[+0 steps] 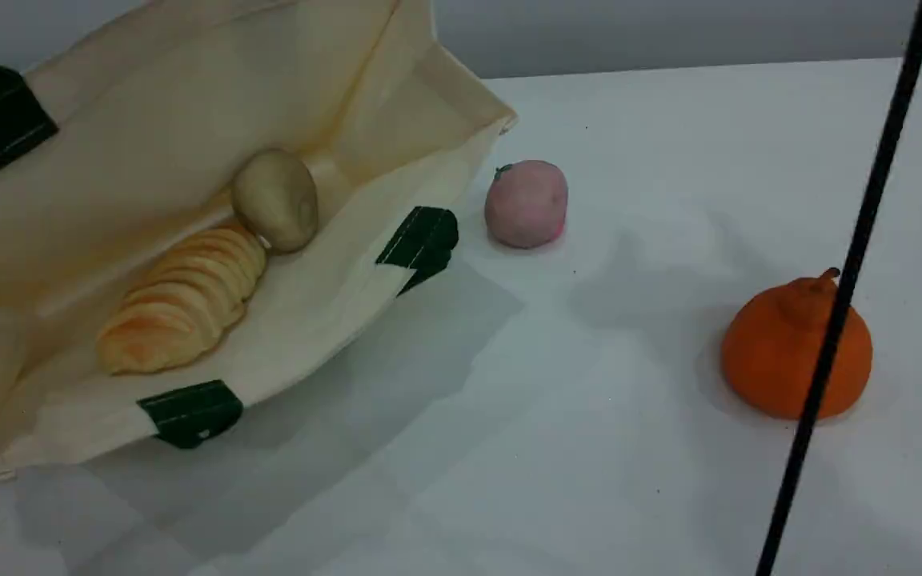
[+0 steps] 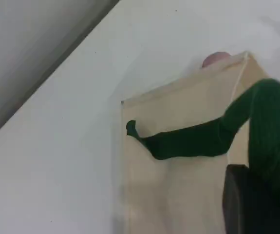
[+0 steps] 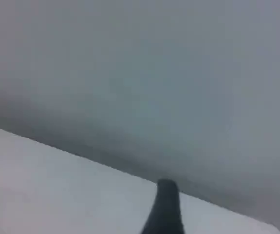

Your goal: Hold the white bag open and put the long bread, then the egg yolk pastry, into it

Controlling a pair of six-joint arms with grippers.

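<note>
The white bag (image 1: 365,104) lies at the left of the scene with its mouth held open toward the camera. Inside it lies the long bread (image 1: 185,302), ridged and golden. The egg yolk pastry (image 1: 275,198) rests against the bread's far end, also inside the bag. In the left wrist view my left gripper (image 2: 261,195) is shut on the bag's green handle (image 2: 198,139), holding the upper side (image 2: 178,190) up. My right gripper (image 3: 165,209) shows one dark fingertip over bare table and wall, open and holding nothing. Neither gripper is visible in the scene view.
A pink round ball (image 1: 527,203) sits just right of the bag's mouth. An orange stemmed fruit (image 1: 781,352) stands at the right. A thin black cable (image 1: 853,272) crosses the right side from top to bottom, in front of the fruit.
</note>
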